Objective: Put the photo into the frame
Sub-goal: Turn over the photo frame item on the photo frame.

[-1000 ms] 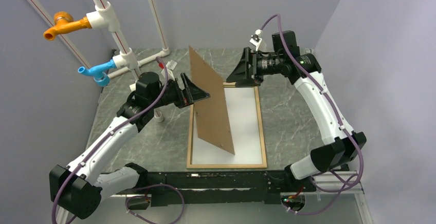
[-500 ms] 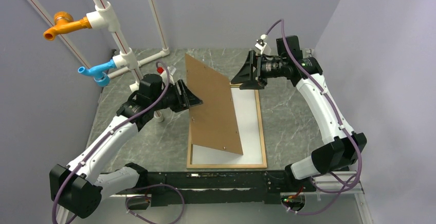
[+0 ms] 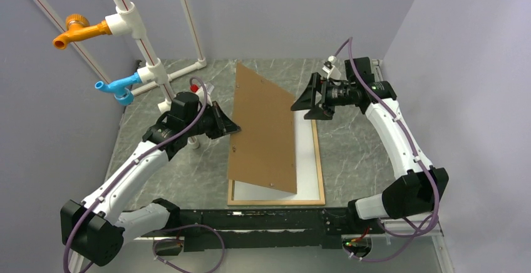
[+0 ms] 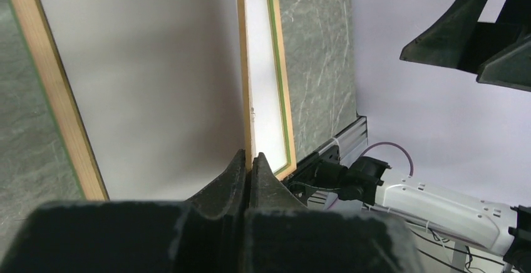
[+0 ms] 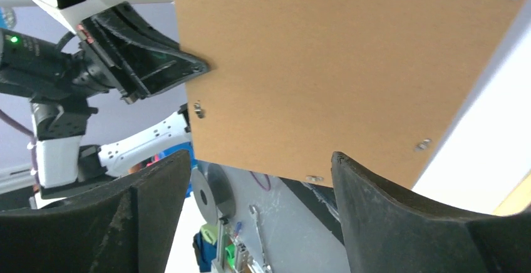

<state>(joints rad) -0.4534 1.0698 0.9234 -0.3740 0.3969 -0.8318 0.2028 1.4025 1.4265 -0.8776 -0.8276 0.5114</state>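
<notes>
I am pinching the left edge of the brown backing board [image 3: 263,135] with my left gripper [image 3: 235,129], a little above the middle of the overhead view. In the left wrist view that gripper [image 4: 250,160] is showing both fingers pressed together on the board's thin edge [image 4: 246,97], which is running straight up the centre of the picture. The board is standing tilted, its top edge reaching toward the upper middle of the overhead view and its lower edge sitting low over the near end of the frame [image 3: 320,160] (whether that lower edge is touching anything, I cannot tell).

My right gripper [image 3: 300,101] is hanging just right of the board's upper right edge, with its jaws spread wide and nothing between them. In the right wrist view the right gripper [image 5: 260,157] is showing its two dark fingers far apart at the bottom, and the board's brown face [image 5: 344,54] is filling the upper half beyond them.

The frame is lying flat on the grey marbled table [image 3: 181,173], pale wood side up, in the lower middle of the overhead view. The photo [image 3: 307,160] is lying inside it, showing plain white, mostly covered by the tilted board. In the left wrist view the white sheet [image 4: 266,97] is sitting between the frame's rails [image 4: 56,110].
</notes>
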